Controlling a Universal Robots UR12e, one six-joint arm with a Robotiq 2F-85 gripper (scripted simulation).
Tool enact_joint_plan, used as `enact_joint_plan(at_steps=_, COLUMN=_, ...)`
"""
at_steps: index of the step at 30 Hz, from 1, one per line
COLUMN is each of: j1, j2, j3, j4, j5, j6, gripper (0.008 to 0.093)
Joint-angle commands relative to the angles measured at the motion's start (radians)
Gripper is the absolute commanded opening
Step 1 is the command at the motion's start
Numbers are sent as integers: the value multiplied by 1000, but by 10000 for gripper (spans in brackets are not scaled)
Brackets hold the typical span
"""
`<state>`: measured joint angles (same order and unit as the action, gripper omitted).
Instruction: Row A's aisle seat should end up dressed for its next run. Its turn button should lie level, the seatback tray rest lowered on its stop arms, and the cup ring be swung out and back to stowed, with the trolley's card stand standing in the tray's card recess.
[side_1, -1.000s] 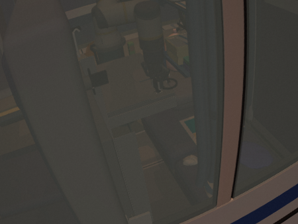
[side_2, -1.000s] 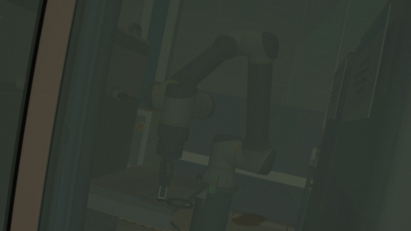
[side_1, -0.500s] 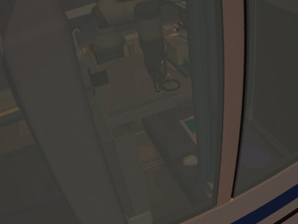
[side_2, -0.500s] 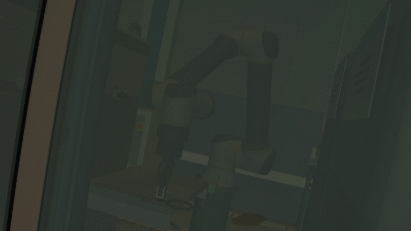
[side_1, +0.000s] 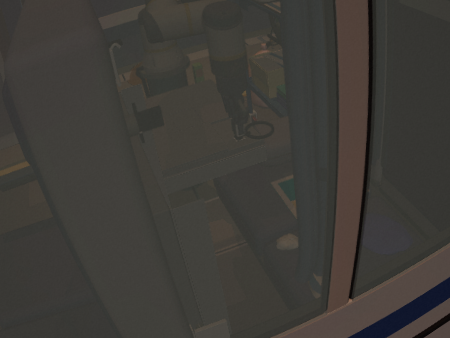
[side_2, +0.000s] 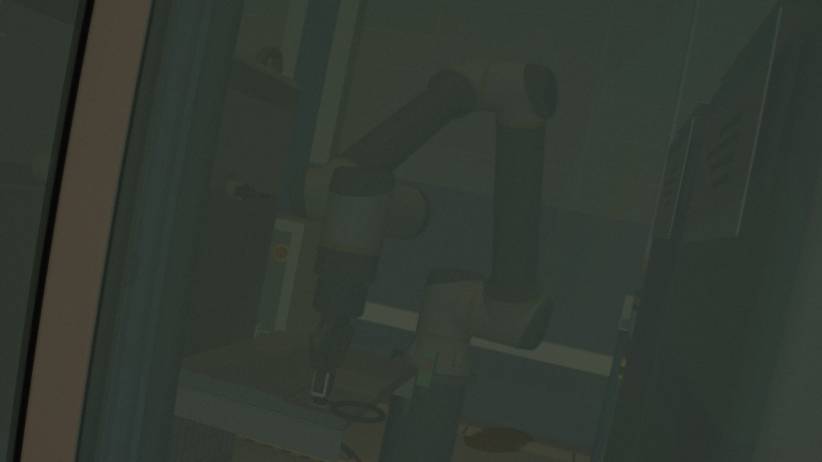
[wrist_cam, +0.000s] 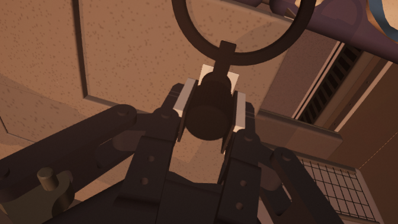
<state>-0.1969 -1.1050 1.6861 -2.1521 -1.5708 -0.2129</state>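
Note:
The turn button and the card stand are out of sight behind tinted glass and the seat. The seatback tray (side_1: 210, 130) lies lowered and flat, a speckled tan surface with a shallow rectangular recess (wrist_cam: 44, 44) on its left in the wrist camera. The dark cup ring (wrist_cam: 241, 32) sticks out past the tray's edge (side_2: 359, 411), joined by a short stem to a ribbed round knob (wrist_cam: 208, 109). My gripper (wrist_cam: 210, 111) comes straight down onto the tray's corner (side_1: 241, 127) and is closed on that knob.
A tall seatback (side_1: 65, 175) rises close on the left, and a window pillar (side_1: 350, 150) on the right. Below the tray's edge a grille (wrist_cam: 334, 183) and a slatted vent (wrist_cam: 325, 86) show. The arm's base (side_2: 454, 322) stands just behind the tray.

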Motion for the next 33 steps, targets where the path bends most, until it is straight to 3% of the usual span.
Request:
enact_joint_plan(at_steps=1, j1=0, j2=-1, j3=-1, j4=0, j5=0, j6=3, gripper=80)
enact_joint_plan(at_steps=33, j1=0, j2=-1, j3=-1, j4=0, j5=0, j6=16, gripper=80)
